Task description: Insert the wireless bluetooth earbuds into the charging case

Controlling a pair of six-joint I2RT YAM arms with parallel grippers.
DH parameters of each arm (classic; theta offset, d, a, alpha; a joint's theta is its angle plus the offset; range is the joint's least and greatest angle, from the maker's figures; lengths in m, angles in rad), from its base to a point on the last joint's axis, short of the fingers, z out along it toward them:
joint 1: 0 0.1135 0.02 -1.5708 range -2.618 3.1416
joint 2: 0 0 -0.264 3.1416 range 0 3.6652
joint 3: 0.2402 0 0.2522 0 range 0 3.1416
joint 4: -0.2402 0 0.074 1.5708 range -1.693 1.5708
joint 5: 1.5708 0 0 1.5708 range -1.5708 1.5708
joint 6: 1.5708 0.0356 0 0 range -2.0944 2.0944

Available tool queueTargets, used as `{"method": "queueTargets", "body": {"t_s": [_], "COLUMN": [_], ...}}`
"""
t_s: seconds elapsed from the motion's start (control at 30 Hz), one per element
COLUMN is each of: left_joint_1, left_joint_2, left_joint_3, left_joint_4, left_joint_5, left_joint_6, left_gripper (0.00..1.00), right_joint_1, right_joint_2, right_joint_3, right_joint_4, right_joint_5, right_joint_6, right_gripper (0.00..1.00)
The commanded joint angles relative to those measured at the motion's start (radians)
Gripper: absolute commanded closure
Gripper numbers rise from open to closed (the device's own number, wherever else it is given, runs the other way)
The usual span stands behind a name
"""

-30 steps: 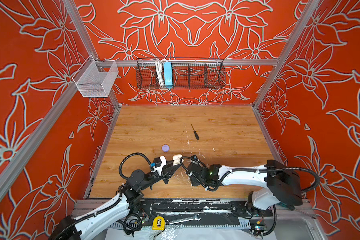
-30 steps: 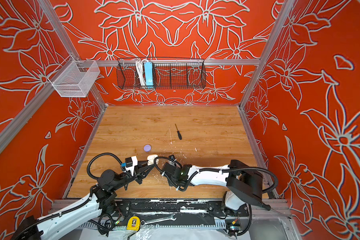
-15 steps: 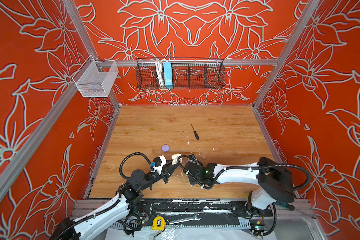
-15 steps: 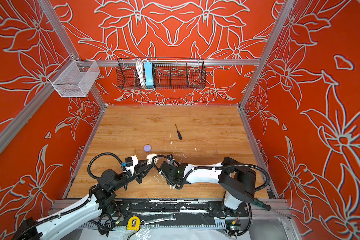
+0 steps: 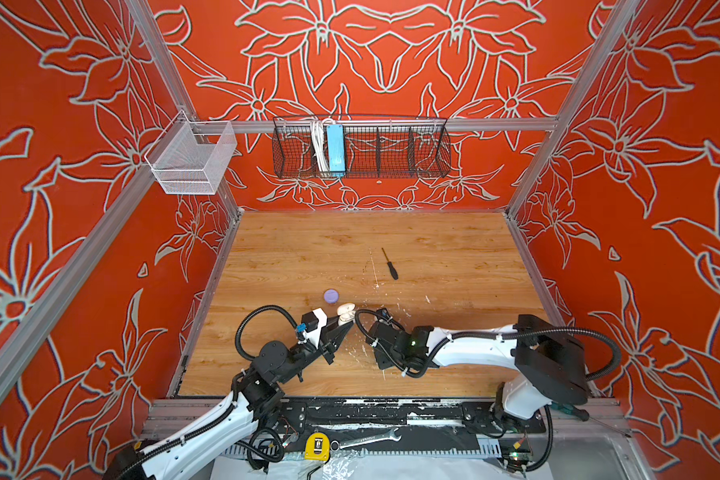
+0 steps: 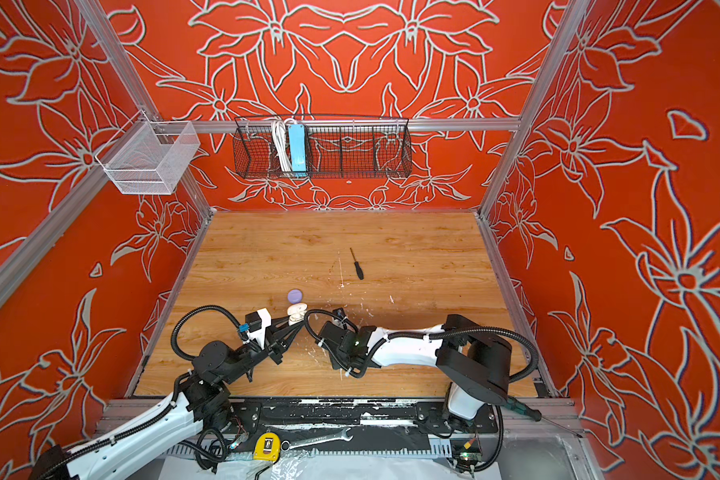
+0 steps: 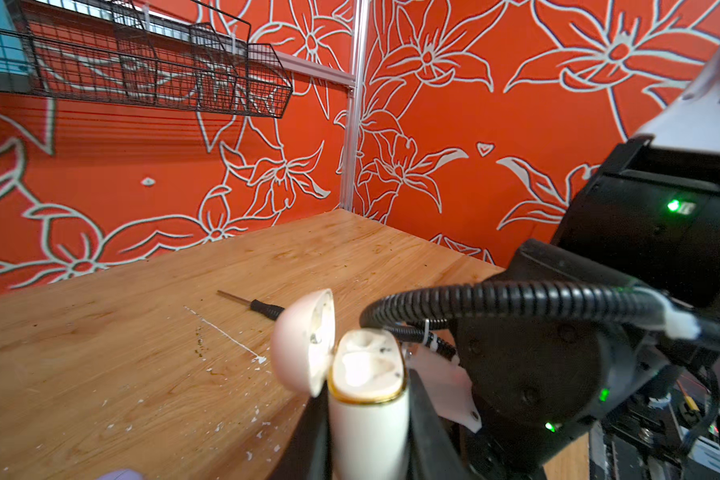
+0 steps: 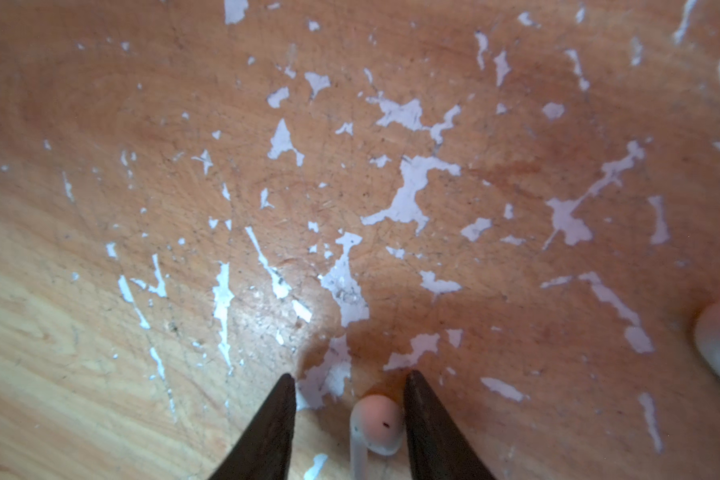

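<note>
Right wrist only: right tool [image 8: 348,375] half-open astride earbud [image 8: 378,424]; left tool [image 7: 366,419] clamps case [image 7: 368,370].

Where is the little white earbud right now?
In the right wrist view the white earbud lies on the wooden table between the open right gripper's fingers, among white flecks. That gripper points down in the table's front half.

A cream earbud [image 8: 377,424] is showing between the black tips of the right claw [image 8: 348,374]; white flecks [image 8: 408,195] are speckling the wood-grain table [image 8: 100,332] ahead of it
</note>
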Motion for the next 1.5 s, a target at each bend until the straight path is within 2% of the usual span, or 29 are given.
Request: {"method": "queueTargets", "body": {"t_s": [0.0, 0.23, 0.33, 0.5, 0.87, 1.1, 1.23, 1.47], "left_joint_1": [-0.005, -0.004, -0.005, -0.005, -0.005, -0.005, -0.005, -0.004], "left_joint_2": [-0.027, -0.117, -0.160, -0.190, -0.126, -0.124, -0.121, -0.085], "left_joint_3": [0.005, -0.013, -0.025, -0.026, -0.010, -0.010, -0.009, 0.023], "left_joint_4": [-0.019, -0.094, -0.106, -0.118, -0.087, -0.086, -0.083, -0.090], "left_joint_5": [-0.057, -0.166, -0.180, -0.171, -0.135, -0.131, -0.125, -0.053], "left_joint_6": [-0.011, -0.026, -0.027, -0.018, -0.006, -0.004, -0.006, 0.018], "left_gripper": [1.00, 1.00, 1.00, 1.00, 1.00, 1.00, 1.00, 1.00], "right_joint_1": [-0.004, -0.004, -0.005, -0.003, 0.005, 0.006, 0.006, 0.006], "right_joint_2": [0.001, 0.004, 0.000, -0.014, -0.037, -0.028, -0.035, -0.105], "right_joint_3": [-0.016, -0.014, -0.018, -0.028, -0.044, -0.043, -0.053, -0.104], "right_joint_4": [-0.014, -0.037, -0.041, -0.050, -0.049, -0.046, -0.041, 0.005], "right_joint_5": [-0.021, -0.013, -0.012, -0.006, -0.007, -0.005, -0.001, 0.009], "right_joint_6": [0.011, 0.017, 0.018, 0.021, 0.019, 0.023, 0.031, 0.065], "right_gripper": [0.55, 0.58, 0.59, 0.59, 0.60, 0.65, 0.72, 0.75]}}
